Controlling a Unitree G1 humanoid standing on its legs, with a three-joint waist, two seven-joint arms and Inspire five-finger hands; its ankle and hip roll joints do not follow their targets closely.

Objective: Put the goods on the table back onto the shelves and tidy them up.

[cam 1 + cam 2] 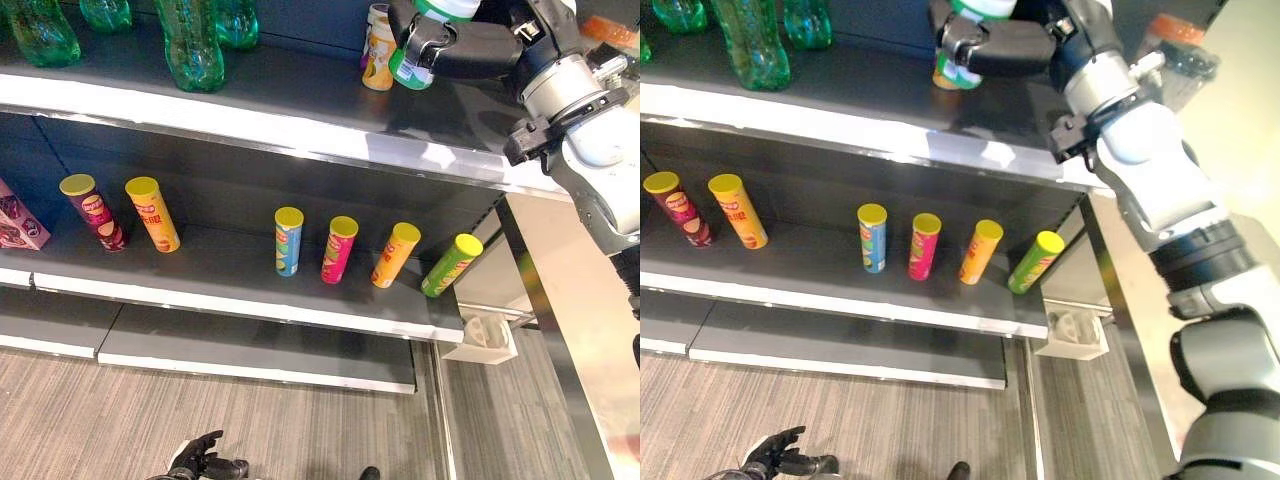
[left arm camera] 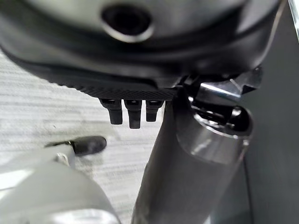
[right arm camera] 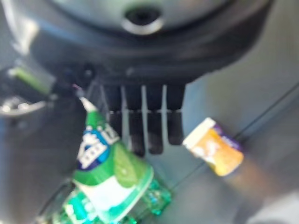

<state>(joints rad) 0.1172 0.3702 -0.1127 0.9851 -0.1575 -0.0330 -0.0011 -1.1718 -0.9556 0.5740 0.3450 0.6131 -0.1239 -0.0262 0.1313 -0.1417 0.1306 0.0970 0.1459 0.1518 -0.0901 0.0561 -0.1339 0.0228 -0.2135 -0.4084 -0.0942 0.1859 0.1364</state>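
Note:
My right hand is up at the top shelf, shut round a green-and-white container with a white lid. The hand holds it just above the shelf board. In the right wrist view the same container shows beside the fingers. An orange-and-yellow container with a purple one behind it stands on the shelf right beside it, also seen as the orange container. My left hand hangs low over the floor with its fingers loosely spread and nothing in it.
Green bottles stand on the top shelf's left part. Several chip cans stand or lean along the middle shelf, with a pink box at its left end. A white holder hangs by the shelf's right post.

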